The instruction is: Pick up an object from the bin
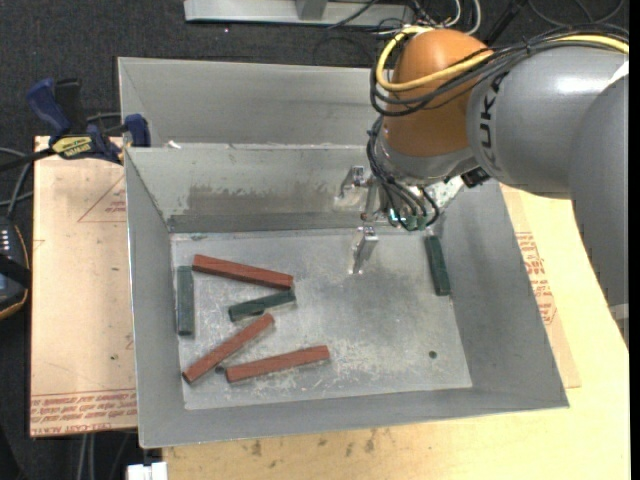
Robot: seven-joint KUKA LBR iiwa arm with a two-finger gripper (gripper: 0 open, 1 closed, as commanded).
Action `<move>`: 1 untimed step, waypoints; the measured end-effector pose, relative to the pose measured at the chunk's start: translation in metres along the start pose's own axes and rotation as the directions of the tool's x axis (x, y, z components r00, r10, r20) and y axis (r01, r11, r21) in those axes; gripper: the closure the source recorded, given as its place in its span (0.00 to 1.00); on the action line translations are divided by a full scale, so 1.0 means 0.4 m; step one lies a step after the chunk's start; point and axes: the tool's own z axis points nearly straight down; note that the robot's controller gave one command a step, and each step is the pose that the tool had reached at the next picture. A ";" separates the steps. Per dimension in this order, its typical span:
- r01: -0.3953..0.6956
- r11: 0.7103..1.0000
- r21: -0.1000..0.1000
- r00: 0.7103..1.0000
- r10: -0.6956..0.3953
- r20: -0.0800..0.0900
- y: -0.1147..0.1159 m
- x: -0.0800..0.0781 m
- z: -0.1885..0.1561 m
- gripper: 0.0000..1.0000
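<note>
You had the gripper (360,256) over bare bin (250,173) floor, just left of the lone dark green bar (437,266), its fingers spread apart, pinching nothing.

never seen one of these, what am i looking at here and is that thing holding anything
One camera looks down into a grey metal bin from above, slightly to one side. The big grey and orange shape coming in from the right is a robot arm. The thin metal part at its end is its claw, for picking things up. At the left of the bin floor lie three red-brown sticks and two dark green sticks. Another green stick lies right of the claw. The claw hangs over bare floor, and I see nothing held.
</note>
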 end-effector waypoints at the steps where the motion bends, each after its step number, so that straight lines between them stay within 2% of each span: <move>1: 0.000 1.000 0.000 1.000 0.000 0.008 0.000 -0.005 -0.012 0.00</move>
